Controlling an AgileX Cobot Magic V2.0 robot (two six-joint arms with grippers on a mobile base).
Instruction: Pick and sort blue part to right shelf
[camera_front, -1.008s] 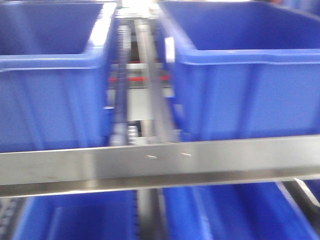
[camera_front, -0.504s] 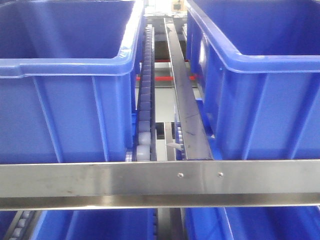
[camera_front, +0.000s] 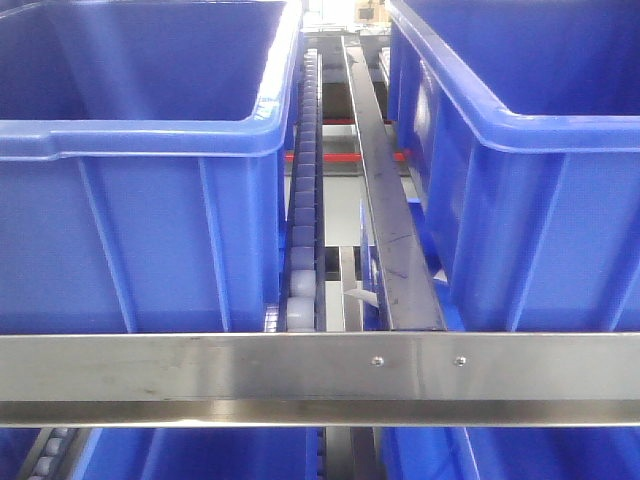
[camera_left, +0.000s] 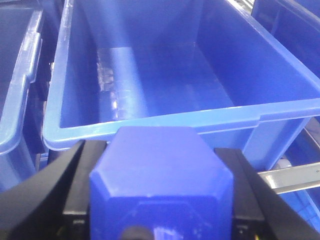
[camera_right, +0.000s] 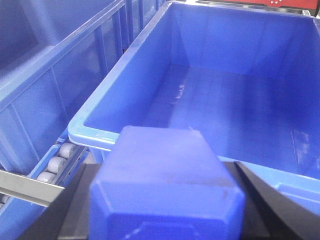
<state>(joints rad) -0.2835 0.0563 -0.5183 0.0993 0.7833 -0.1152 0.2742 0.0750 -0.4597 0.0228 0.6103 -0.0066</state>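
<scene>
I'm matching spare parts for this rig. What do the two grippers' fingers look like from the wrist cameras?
The left gripper has matte black fingers, broad flat wedges that widen toward the camera, with a stepped inner edge. The right gripper has fingers of the same plain wedge shape, dark grey to black. No cables, labels or markings are visible on either.

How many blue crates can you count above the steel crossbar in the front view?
2: a left crate and a right crate, with the roller track between them. More show partly below the crossbar.
</scene>
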